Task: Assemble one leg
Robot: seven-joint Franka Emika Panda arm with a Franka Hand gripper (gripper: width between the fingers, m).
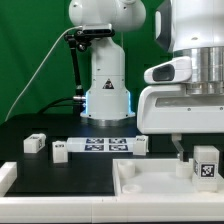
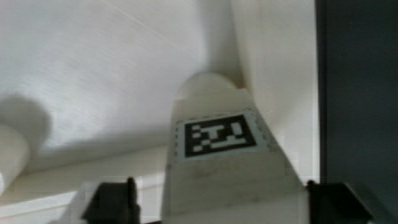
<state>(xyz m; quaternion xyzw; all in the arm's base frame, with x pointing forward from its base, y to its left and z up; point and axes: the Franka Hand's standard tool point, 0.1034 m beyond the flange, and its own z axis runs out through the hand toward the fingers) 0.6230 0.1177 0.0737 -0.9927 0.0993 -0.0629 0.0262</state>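
Note:
The leg [image 1: 206,164], a small white block with a square tag, stands upright on the near right corner of the large white panel [image 1: 150,186]. My gripper [image 1: 200,154] hangs right over it with one finger either side. In the wrist view the leg [image 2: 221,135] runs away from the camera between the two dark fingertips [image 2: 114,200], its rounded end resting on the panel [image 2: 89,70]. A narrow gap shows between the leg and one finger, so the jaws stand open around it. Three more legs [image 1: 35,144] [image 1: 60,151] lie on the table.
The marker board [image 1: 100,146] lies in front of the robot base [image 1: 106,90]. A white part [image 1: 6,178] sits at the exterior view's left edge. In the wrist view the dark table [image 2: 365,90] shows past the panel's edge.

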